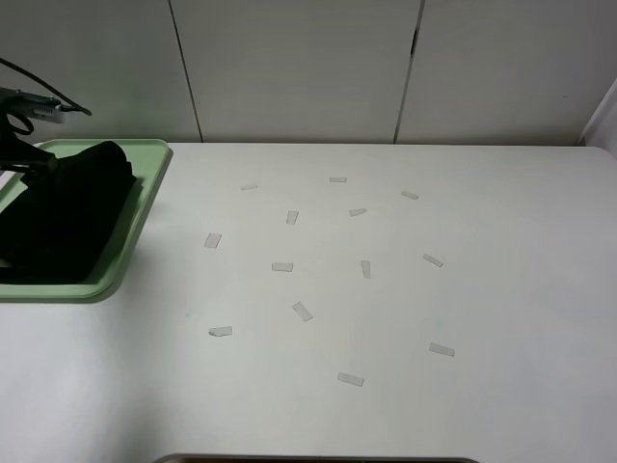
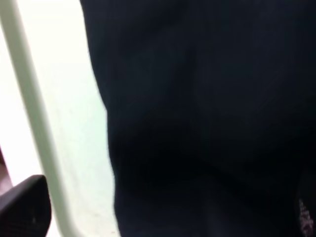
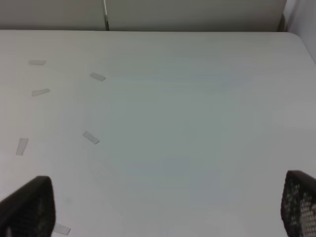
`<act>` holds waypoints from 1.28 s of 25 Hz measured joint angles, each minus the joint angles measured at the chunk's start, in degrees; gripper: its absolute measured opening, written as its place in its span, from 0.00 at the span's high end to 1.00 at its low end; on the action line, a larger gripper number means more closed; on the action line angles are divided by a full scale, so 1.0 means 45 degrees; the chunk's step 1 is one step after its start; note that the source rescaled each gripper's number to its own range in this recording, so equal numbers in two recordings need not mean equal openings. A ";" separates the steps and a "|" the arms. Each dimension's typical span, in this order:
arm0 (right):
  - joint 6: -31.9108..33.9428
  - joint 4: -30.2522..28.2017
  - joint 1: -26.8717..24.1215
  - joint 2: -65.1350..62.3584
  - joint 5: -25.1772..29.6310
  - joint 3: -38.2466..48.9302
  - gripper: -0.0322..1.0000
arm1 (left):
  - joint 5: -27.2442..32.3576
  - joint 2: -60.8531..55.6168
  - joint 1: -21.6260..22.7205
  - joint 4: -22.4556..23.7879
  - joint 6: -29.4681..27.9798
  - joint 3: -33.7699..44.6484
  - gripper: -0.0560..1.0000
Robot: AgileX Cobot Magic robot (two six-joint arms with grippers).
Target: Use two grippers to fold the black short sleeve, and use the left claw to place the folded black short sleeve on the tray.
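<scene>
From the high camera I see only the tip of the left arm (image 1: 24,116) at the frame's left edge, above the far end of the tray (image 1: 145,207); its gripper is hidden against the dark cloth, so I cannot tell whether it is open or closed. The shirt (image 1: 67,212) lies bunched in the tray, its near-left part cut off by the frame edge; the tray is cropped there too. The right arm does not show here. The white table (image 1: 386,309) carries scattered tape strips (image 1: 303,311); pale wall panels (image 1: 299,68) stand behind it.

In the left wrist view black cloth (image 2: 207,118) fills most of the frame, too dark to read folds; beside it I see the tray's pale green floor and rim (image 2: 29,108); one dark finger (image 2: 27,207) pokes in at a corner, its partner lost against the cloth.

In the right wrist view the right gripper (image 3: 168,207) hangs over bare table (image 3: 197,123), fingers (image 3: 29,207) spread wide apart, holding nothing; a few tape strips (image 3: 91,138) lie beyond.
</scene>
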 joint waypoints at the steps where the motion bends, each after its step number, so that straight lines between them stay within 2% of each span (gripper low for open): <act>1: 0.0000 0.0000 0.0000 0.0000 0.0000 0.0000 0.00 | 0.0072 0.0000 0.0000 -0.0265 0.0017 -0.0110 0.00; 6: 0.0000 0.0000 0.0000 0.0000 0.0000 0.0000 0.00 | 0.0213 0.0000 -0.0317 -0.1148 0.0131 -0.0238 0.00; 12: 0.0000 0.0000 0.0000 0.0000 0.0000 0.0000 0.00 | 0.0233 0.0000 -0.1261 -0.1236 0.0118 -0.0165 0.00; 20: 0.0000 0.0000 0.0000 0.0000 0.0000 0.0000 0.00 | -0.0114 0.0000 -0.2076 -0.1250 -0.0686 0.0558 0.00; 28: 0.0000 0.0000 0.0000 0.0000 0.0000 0.0000 0.00 | -0.1162 0.0000 -0.3173 -0.1954 -0.0743 0.1280 0.00; 32: 0.0000 0.0000 0.0000 0.0000 0.0000 0.0000 0.00 | -0.2051 0.0000 -0.3258 -0.2752 -0.0670 0.2149 0.00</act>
